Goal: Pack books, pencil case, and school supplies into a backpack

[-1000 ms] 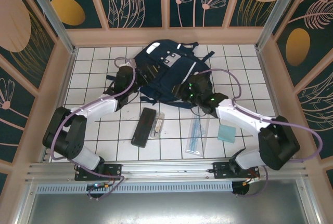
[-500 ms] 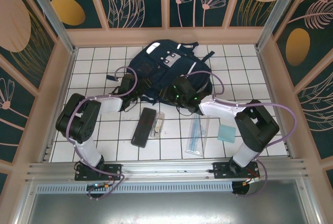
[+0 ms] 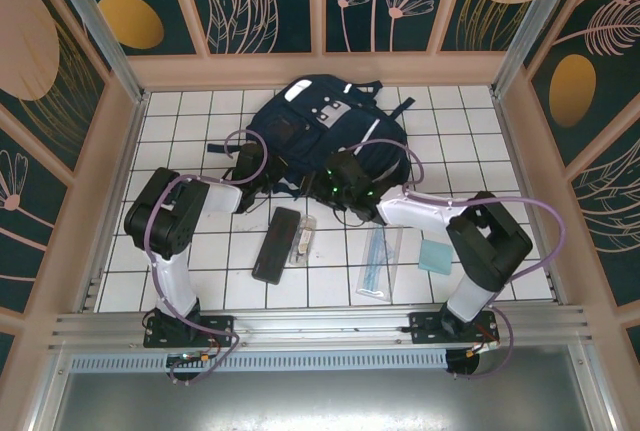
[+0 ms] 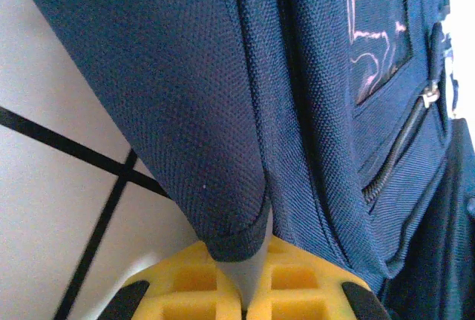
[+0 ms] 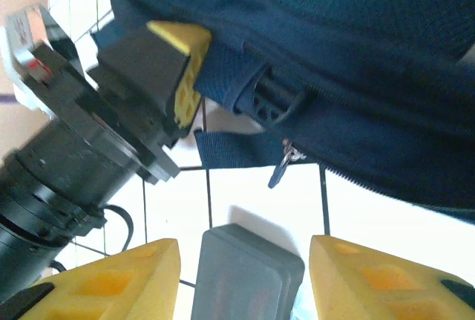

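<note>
- Clamped left hand (image 4: 249,260) tight on lower edge of backpack (image 3: 325,136), at 12 o'clock on bench (image 3: 190,121).
- Kept right hand (image 5: 243,247) part-open, empty.
- Saw pencil case (image 3: 276,244), tube (image 3: 303,239), ruler set (image 3: 378,259) and teal pad (image 3: 436,256) unpacked at 6 o'clock; judged packing barely begun.

Overhead, both wrists sit over the near edge of the backpack (image 3: 325,131), so the fingertips are buried under them. On the left wrist cam the backpack runs off the top and right edges, and the left gripper (image 4: 249,290) pads are clipped at the bottom. The right wrist cam chops the pencil case (image 5: 249,275) at the bottom edge. Overhead, the clear tube (image 3: 304,238) beside it is in plain view.
</note>
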`<action>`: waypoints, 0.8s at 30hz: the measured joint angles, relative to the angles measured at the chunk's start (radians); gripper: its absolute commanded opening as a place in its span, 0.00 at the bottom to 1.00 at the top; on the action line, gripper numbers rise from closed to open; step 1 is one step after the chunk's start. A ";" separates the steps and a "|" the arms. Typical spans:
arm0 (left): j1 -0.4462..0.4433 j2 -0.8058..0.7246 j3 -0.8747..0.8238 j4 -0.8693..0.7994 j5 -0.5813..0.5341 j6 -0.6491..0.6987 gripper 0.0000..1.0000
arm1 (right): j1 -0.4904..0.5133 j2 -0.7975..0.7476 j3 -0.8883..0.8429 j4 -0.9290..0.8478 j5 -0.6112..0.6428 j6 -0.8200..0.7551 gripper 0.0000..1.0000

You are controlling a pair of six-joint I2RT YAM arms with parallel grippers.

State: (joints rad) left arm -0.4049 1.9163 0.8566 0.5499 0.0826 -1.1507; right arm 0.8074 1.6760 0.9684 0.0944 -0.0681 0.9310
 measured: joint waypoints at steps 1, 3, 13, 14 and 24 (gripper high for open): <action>-0.001 -0.001 0.000 0.002 0.002 -0.011 0.00 | 0.005 0.014 0.001 0.005 -0.009 0.003 0.49; -0.005 -0.013 -0.003 0.000 0.002 -0.033 0.00 | 0.009 0.043 0.003 0.008 -0.018 0.010 0.49; -0.033 -0.145 -0.047 0.005 0.007 -0.122 0.00 | 0.010 0.159 0.063 0.014 0.000 0.010 0.46; -0.034 -0.145 -0.053 0.008 0.007 -0.128 0.00 | 0.010 0.168 0.073 0.014 0.003 0.004 0.46; -0.035 -0.145 -0.087 0.042 0.010 -0.172 0.00 | 0.014 0.257 0.188 -0.037 0.099 -0.110 0.23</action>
State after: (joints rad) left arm -0.4397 1.7714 0.7700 0.5919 0.0929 -1.3224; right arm 0.8211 1.9327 1.1568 0.0570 0.0307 0.8211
